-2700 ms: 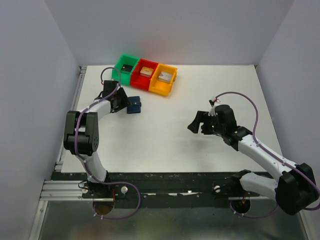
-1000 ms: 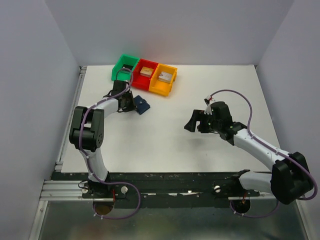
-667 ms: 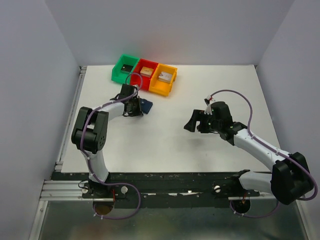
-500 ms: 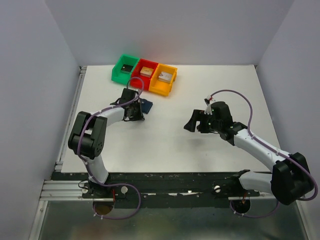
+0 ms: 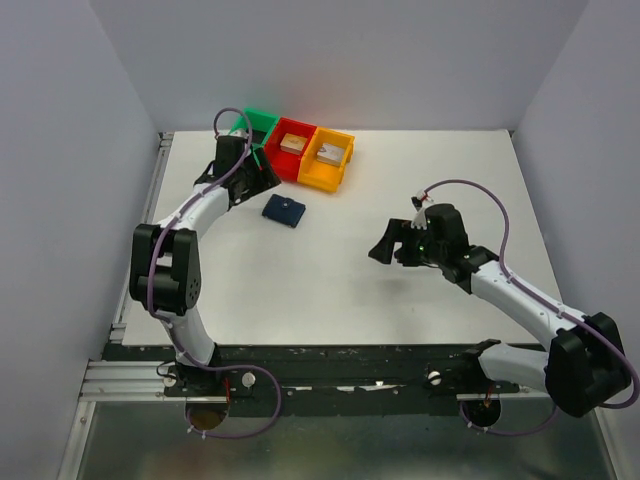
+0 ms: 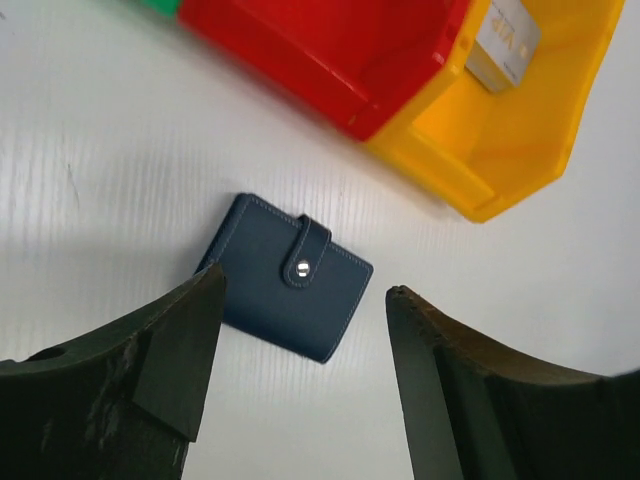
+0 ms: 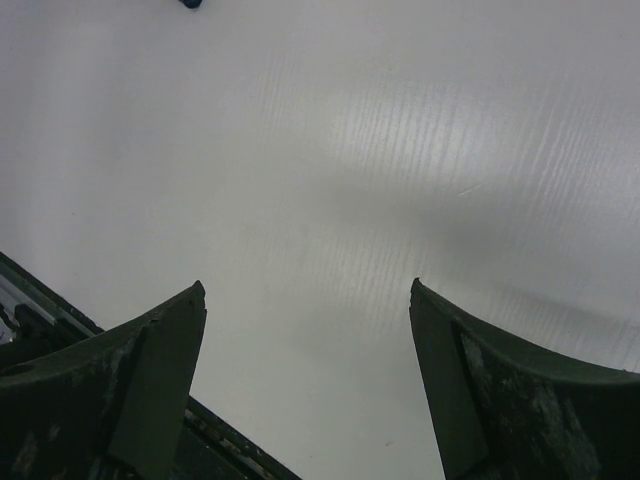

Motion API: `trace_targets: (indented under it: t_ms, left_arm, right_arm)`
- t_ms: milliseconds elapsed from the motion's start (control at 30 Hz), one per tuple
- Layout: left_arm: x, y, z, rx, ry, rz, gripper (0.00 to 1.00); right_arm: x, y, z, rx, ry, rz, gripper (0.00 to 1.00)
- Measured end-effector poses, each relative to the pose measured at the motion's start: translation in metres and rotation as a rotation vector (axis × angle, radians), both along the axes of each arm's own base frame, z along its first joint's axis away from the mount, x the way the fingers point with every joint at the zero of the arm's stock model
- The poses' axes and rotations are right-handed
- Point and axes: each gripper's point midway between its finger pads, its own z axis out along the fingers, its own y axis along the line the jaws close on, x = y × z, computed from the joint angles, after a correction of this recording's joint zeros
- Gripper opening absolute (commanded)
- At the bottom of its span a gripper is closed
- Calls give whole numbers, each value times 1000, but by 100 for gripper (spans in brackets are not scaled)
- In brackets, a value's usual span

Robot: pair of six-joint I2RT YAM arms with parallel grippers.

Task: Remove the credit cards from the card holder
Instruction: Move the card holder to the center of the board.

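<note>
The left arm (image 5: 205, 205) and right arm (image 5: 520, 295) share one build: white tubular links set between bulky black joint housings. A thin purple cable (image 5: 497, 215) runs along each arm, standing off in loose loops. The left tool (image 5: 262, 183) and right tool (image 5: 385, 245) are black. In the wrist views their fingers (image 6: 170, 350) are broad, curved, dark matte wedges with scuffed, speckled faces.

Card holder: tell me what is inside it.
Nothing inside shows. The card holder lies closed on the table, its strap snapped shut, so any cards are covered.
</note>
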Motion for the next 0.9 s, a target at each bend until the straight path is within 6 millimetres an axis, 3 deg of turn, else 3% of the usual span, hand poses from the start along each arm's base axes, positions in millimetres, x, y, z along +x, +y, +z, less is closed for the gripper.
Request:
trace_targets:
  t_ms: [100, 267, 567, 900]
  left_arm:
    - [24, 7, 5, 7, -16, 33, 77]
    - [34, 8, -22, 29, 51, 37, 76]
    - [26, 12, -66, 71, 162, 18, 75]
    - [22, 8, -82, 64, 199, -9, 69]
  right_arm:
    - [-1, 0, 0, -1, 2, 0, 89]
    - [-3, -2, 0, -4, 7, 1, 89]
    - [-5, 0, 4, 1, 15, 11, 89]
    - [-5, 3, 11, 13, 10, 22, 89]
